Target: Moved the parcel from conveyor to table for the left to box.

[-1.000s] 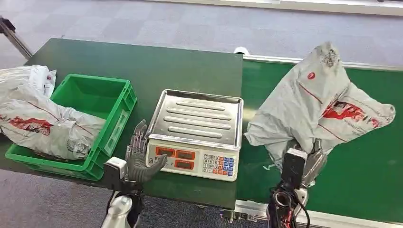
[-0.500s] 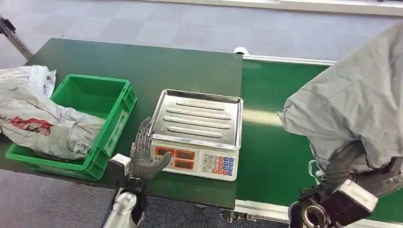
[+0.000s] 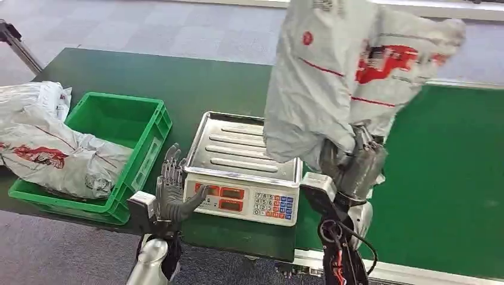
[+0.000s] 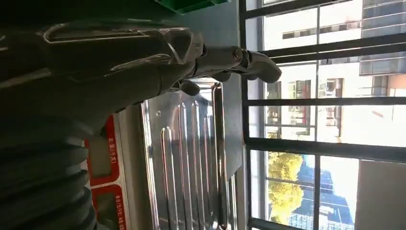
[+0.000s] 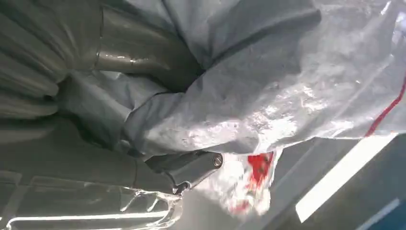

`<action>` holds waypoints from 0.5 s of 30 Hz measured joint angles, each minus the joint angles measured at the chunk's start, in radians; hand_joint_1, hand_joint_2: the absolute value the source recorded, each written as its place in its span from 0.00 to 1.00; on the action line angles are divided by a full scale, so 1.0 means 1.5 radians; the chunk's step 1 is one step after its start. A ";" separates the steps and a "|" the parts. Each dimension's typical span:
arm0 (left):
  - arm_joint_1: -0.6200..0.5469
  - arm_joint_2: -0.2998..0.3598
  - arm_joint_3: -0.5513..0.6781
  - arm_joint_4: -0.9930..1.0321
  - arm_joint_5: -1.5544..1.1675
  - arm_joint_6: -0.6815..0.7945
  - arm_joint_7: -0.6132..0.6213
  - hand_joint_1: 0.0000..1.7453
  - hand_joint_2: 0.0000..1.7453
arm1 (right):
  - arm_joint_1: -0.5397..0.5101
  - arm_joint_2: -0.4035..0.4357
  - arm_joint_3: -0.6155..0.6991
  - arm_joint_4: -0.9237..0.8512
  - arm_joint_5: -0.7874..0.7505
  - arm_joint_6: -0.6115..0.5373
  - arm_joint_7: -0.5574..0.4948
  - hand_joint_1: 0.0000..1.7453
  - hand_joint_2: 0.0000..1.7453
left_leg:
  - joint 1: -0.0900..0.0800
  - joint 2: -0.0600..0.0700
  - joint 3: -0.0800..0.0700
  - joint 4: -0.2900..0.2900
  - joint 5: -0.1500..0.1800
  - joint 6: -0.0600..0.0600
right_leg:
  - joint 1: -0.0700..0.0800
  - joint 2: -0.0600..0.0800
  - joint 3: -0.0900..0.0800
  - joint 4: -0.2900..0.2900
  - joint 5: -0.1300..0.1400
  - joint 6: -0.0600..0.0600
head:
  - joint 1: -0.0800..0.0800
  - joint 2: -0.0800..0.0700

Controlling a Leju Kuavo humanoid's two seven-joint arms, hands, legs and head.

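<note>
A dark green counter [image 3: 178,77] fills the left of the scene, and a green conveyor belt [image 3: 451,178] runs beside it on the right. Lifted high above the seam between them, a large grey plastic parcel [image 3: 333,71] with red printing hangs in the air, its lower folds drooping over the right side of a scale. The robot's right hand [image 3: 350,157] clutches it from beneath, with the fingers [image 5: 186,167] wrapped into the crumpled plastic. At the left end of the counter sits a green plastic crate [image 3: 128,127]; a second grey printed bag [image 3: 53,151] lies partly inside it and spills over its left rim. Between the crate and the belt stands an electronic weighing scale [image 3: 243,169] with a ribbed steel pan and a keypad on its front. The left hand [image 3: 175,193] holds nothing, fingers straight and slightly spread, raised just beside the scale's front left corner.
</note>
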 measured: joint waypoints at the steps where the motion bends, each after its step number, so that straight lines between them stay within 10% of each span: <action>1: 0.000 0.002 -0.001 -0.001 0.002 0.000 0.000 0.00 1.00 | -0.010 -0.002 0.002 0.020 0.003 0.000 0.002 1.00 1.00 | 0.000 0.000 0.000 0.000 0.000 0.000 | 0.000 0.000 0.000 0.000 0.000 0.000 | 0.000 0.000; 15: 0.001 0.030 -0.010 -0.017 0.037 -0.002 0.000 0.00 1.00 | -0.281 0.002 0.178 0.434 0.242 0.264 0.133 1.00 1.00 | 0.000 0.000 -0.001 0.000 0.000 0.000 | 0.000 0.001 -0.001 0.000 0.000 0.000 | 0.000 0.000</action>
